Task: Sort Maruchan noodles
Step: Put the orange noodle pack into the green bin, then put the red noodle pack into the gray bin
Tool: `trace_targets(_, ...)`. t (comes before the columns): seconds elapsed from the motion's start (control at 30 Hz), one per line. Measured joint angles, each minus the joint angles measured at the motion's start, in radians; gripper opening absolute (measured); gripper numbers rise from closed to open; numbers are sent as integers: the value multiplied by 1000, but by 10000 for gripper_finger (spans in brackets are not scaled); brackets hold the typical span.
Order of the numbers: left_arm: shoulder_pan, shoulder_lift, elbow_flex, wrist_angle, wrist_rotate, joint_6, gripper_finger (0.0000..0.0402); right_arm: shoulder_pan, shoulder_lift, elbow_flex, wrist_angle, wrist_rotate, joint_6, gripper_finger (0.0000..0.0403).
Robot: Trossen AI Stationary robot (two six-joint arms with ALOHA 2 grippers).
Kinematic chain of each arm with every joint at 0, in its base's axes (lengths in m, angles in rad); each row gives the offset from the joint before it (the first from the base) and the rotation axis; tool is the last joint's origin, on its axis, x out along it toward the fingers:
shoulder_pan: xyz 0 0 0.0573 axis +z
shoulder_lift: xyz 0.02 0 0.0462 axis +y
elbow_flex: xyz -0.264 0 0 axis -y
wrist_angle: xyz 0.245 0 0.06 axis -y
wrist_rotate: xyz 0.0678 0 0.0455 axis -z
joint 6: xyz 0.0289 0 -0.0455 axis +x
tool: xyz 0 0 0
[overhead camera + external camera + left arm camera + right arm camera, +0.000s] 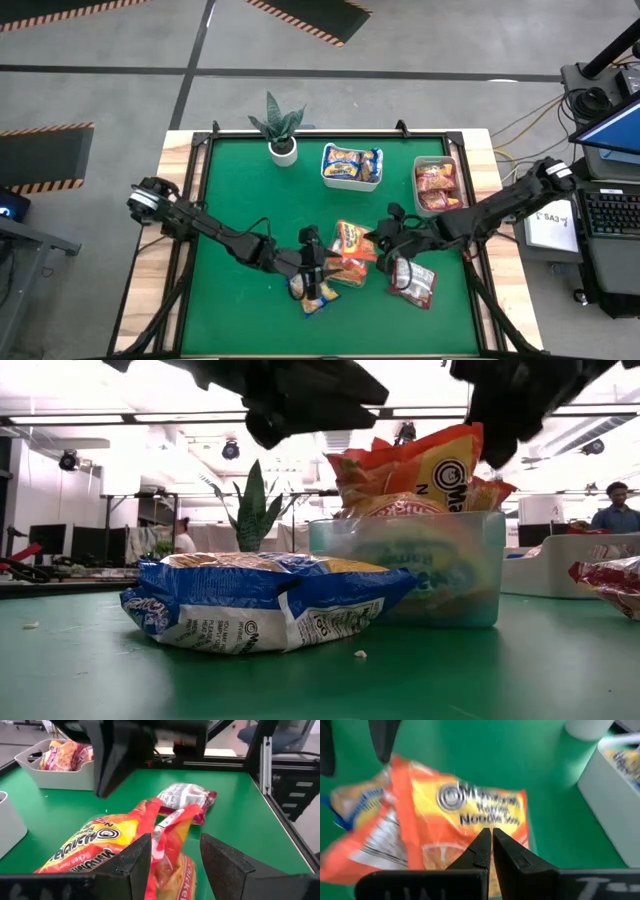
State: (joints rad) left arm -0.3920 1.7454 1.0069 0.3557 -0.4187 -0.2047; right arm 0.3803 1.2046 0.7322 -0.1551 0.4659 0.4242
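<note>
An orange Maruchan packet rests tilted on a clear tub near the table's middle between my two grippers; it shows high up in the low view. My left gripper comes at it from the table's left and my right gripper from the right. A second orange packet sits just under it. A yellow-and-blue packet lies flat on the mat near the front edge. A dark red-and-silver packet lies to the right. My left gripper is part open and empty, short of the orange packet's crumpled end, coming nearly level from the table's left. The fold lies beyond the fingers and touches neither. The packet is off the mat and tilted. My right gripper's shut fingertips are empty and clear of the orange packet's printed face. They slant down from the table's right.
A white tub with yellow-and-blue packets and a grey bin with red packets stand at the back right. A potted plant stands at the back. Bare green mat lies at the left and along the near edge.
</note>
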Motion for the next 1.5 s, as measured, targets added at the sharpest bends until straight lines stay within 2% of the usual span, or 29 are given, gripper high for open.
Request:
trace_targets(0.23, -9, 39, -1, -9, -4, -38, 152, 44, -15, -4, 165, 2, -76, 9)
trace_targets(0.37, -9, 70, -2, -17, -4, -71, 152, 67, 64, -7, 246, -3, -97, 9)
trace_targets(0.63, -9, 84, -2, -33, 0, -105, 152, 67, 270, -1, 280, -42, -82, 9)
trace_targets(0.8, -12, 82, -2, -86, 2, -146, 152, 67, 327, 3, 286, -28, -59, 9)
trace_targets(0.97, -19, 59, -1, -93, 2, -137, 152, 67, 269, 0, 261, -52, -76, 9)
trace_targets(1.33, -50, -13, 37, -91, 6, -29, 152, 69, 11, -4, 171, -69, -85, 9)
trace_targets(1.5, -71, -30, 82, -89, 5, 39, 152, 91, -99, -3, 79, -183, 28, 9)
